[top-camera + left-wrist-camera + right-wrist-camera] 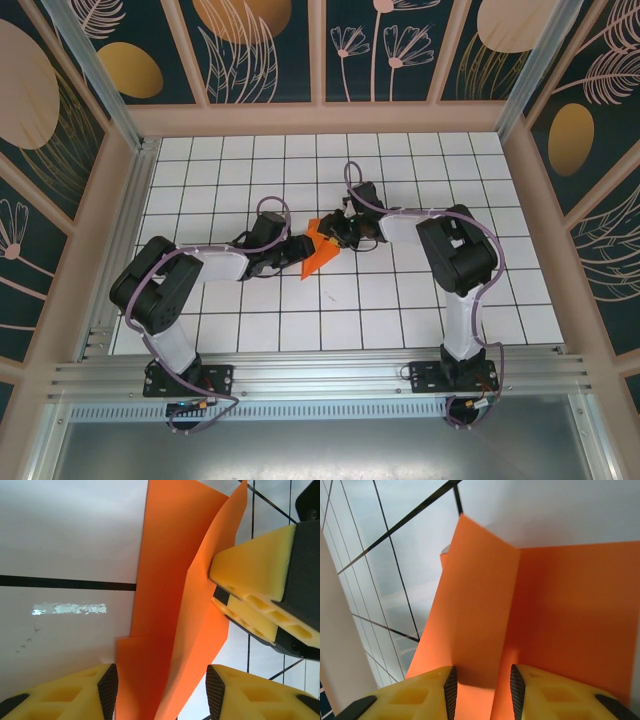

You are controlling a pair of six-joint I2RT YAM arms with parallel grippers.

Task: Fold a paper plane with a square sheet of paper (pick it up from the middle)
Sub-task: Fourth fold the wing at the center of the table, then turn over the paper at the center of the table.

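Both arms reaching toward frame centre, tips nearly meeting. Left gripper (pixel 288 244) (pixel 161 690) jaws standing wide apart; right gripper (pixel 335 233) (pixel 482 692) jaws sitting narrower.

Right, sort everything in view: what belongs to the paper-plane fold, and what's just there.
Belongs to the job:
- orange paper sheet, partly folded
- left fingers
- right fingers

Just there:
- white tiled table
- patterned walls
- metal rail
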